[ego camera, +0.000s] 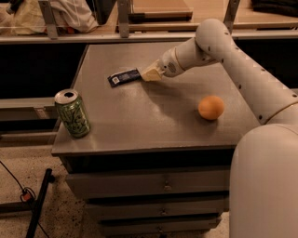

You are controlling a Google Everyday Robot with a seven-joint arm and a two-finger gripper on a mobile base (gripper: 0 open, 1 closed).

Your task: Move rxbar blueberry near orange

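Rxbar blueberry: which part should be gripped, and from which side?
Probably across its narrow width, near the end closest to the arm, coming down from above. The rxbar blueberry lies flat on the table, long axis roughly crosswise in the camera view, so only its two long edges suit a pinch. The gripper is at that end.

the gripper hangs low over the far middle of a grey table. below it, on the table's front, are drawers with small handles. just behind the gripper a pale rail runs across, with upright posts rising from it. past the rail lies a wooden board. far back and left of the gripper sits a heap of light cloth. down and left of it the floor is speckled, with a dark pole leaning and a thin cable beside it. the light is dim and warm.
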